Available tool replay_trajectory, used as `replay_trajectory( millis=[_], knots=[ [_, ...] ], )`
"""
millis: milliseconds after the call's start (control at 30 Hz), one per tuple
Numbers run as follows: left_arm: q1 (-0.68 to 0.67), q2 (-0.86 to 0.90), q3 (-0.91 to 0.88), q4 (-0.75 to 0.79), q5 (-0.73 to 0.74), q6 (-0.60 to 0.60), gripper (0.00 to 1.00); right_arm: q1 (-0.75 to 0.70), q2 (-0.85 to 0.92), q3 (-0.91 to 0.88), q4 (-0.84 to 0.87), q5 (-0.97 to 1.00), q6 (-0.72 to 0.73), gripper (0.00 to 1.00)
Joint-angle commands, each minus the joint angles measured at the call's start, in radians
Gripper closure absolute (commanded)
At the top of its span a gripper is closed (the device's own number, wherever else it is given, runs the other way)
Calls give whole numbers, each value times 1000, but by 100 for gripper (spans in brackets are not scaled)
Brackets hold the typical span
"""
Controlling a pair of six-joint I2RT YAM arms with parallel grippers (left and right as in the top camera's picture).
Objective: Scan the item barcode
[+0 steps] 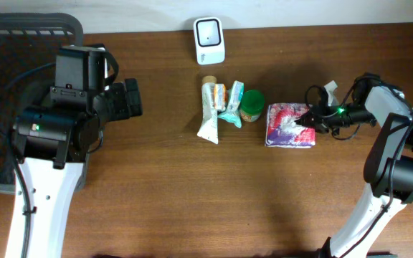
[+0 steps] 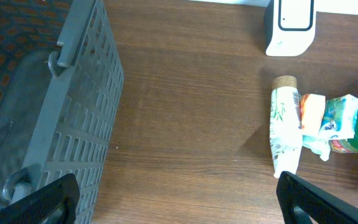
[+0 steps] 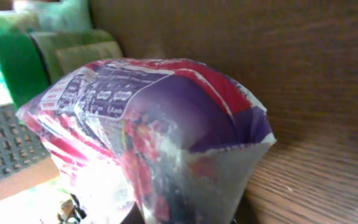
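The item is a purple and pink foil packet (image 1: 287, 125) lying on the wooden table right of centre. My right gripper (image 1: 309, 120) is shut on its top face. The packet (image 3: 166, 124) fills the right wrist view and hides the fingers there. A panel of small print (image 3: 98, 93) shows on its upper left, but I cannot make out a barcode. The white scanner (image 1: 209, 41) stands at the table's far edge and appears again in the left wrist view as the scanner (image 2: 289, 25). My left gripper (image 1: 131, 98) hangs open over bare wood (image 2: 182, 202) with nothing between its fingers.
A white tube (image 1: 209, 111), a small orange pack (image 1: 220, 93), a teal packet (image 1: 231, 102) and a green-lidded jar (image 1: 252, 105) lie bunched left of the foil packet. A dark mesh basket (image 1: 6, 93) stands at the far left, its wall (image 2: 73, 106) close beside my left gripper.
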Motion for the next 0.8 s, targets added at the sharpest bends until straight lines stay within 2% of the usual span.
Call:
replay_trajectory(
  millis=[0,133,300,367,400,467,567,633,767],
  knots=[
    [3,0,-2,-2,-13,15,1,5,-10,84,3,-72,85,96],
    [3,0,-2,-11,-14,15,1,5,-30,246,1,-63,216,96],
    [3,0,-2,-24,-13,15,1,8,-30,447,57,82,466,96],
    [3,0,-2,-24,-14,16,1,35,-29,463,234,82,639,96],
    [3,0,-2,-24,-14,15,1,48,-28,462,293,82,681,96],
    [3,0,-2,-24,-14,15,1,93,-26,460,436,87,735,96],
    [3,0,-2,-24,-14,15,1,204,-25,460,659,109,742,96],
    [3,0,-2,-24,-13,15,1,282,-25,460,736,207,780,96],
    [3,0,-2,-24,-14,15,1,439,-18,460,758,576,937,96]
  ],
)
